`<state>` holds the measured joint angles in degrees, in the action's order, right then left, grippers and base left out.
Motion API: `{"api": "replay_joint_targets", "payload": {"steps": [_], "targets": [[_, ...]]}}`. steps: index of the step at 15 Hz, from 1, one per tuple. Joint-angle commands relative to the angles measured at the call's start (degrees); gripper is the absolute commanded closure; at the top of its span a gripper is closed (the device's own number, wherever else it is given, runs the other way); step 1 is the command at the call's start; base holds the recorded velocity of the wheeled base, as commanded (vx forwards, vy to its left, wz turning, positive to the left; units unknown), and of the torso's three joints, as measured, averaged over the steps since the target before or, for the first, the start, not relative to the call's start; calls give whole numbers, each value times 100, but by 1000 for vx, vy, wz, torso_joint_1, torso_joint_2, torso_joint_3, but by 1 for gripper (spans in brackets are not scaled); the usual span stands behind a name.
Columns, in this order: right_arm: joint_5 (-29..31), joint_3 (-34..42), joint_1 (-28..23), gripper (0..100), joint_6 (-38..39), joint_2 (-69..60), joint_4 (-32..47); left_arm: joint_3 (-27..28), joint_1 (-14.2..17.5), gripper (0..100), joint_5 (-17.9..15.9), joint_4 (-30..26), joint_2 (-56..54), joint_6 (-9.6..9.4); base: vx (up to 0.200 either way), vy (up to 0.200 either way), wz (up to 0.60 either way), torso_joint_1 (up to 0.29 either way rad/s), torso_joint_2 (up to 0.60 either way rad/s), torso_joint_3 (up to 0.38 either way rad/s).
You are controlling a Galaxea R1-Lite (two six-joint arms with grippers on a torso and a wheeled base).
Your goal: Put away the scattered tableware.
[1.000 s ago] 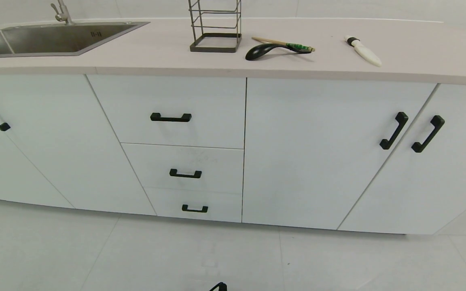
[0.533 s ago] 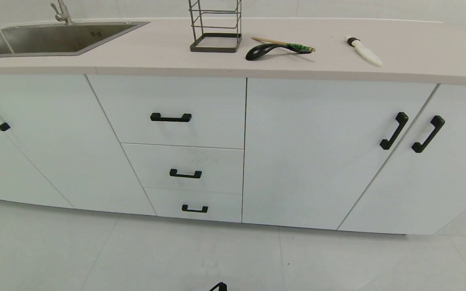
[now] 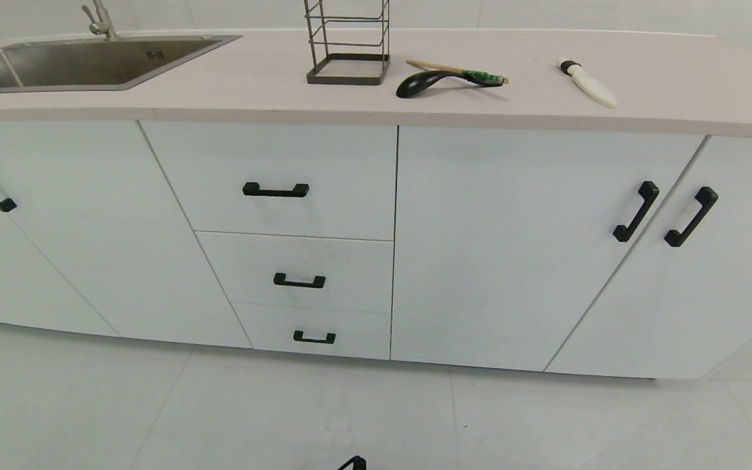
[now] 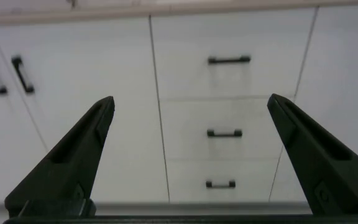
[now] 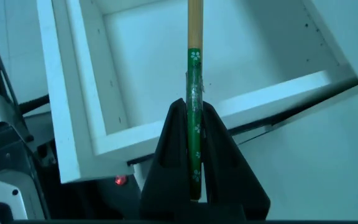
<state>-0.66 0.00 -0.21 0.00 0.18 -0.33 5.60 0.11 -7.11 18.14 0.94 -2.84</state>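
On the counter in the head view stand a dark wire rack (image 3: 348, 49), a black spoon (image 3: 423, 82), a wooden chopstick with a green patterned end (image 3: 457, 70) lying against the spoon's handle, and a white knife with a black band (image 3: 587, 83). My left gripper (image 4: 191, 102) is open with nothing between its fingers, facing the white drawer fronts (image 4: 229, 118) from low down. My right gripper (image 5: 194, 107) is shut on a wooden chopstick with a green patterned wrap (image 5: 194, 37), which sticks out past the fingertips.
A steel sink (image 3: 56, 83) with a tap sits at the counter's far left. Below are three closed drawers with black handles (image 3: 275, 190) and closed cabinet doors on both sides. A white open box-like frame (image 5: 86, 93) lies behind the held chopstick.
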Motion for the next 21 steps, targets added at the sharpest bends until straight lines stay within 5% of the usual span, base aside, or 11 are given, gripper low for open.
{"api": "replay_joint_targets", "payload": {"steps": [1,3,7,8,10,11,13,15,16,18,21], "targets": [[-4,0,3,100,0,8,-2,759,-99,0,-546,-250,609,-85,0,0,0,0,0,0],[-4,0,3,100,0,8,-2,1304,-81,0,-1109,-258,1418,-463,0,0,0,0,0,0],[-4,0,3,100,0,8,-2,2174,-99,0,-2198,-241,2850,-2168,0,0,0,0,0,0],[-4,0,3,100,0,8,-2,2244,-99,0,-2278,-241,2938,-2230,0,0,0,0,0,0],[-4,0,3,100,0,8,-2,2341,-108,0,-2717,-311,3518,-3056,0,0,0,0,0,0],[-4,0,3,100,0,8,-2,2341,-116,0,-2717,-329,3633,-3179,0,0,0,0,0,0],[-4,0,3,100,0,8,-2,2481,-301,0,-2682,-329,4643,-4058,0,0,0,0,0,0],[-4,0,3,100,0,8,-2,2499,-995,0,-2568,-425,5505,-5271,0,0,0,0,0,0],[-4,0,3,100,0,8,-2,2490,-1180,0,-2462,-689,5610,-5482,0,0,0,0,0,0],[-4,0,3,100,0,8,-2,2517,-2112,0,-1320,-1506,5856,-5684,0,0,0,0,0,0],[-4,0,3,100,0,8,-2,2473,-2507,0,-1091,-759,7271,-6062,0,0,0,0,0,0]]}}
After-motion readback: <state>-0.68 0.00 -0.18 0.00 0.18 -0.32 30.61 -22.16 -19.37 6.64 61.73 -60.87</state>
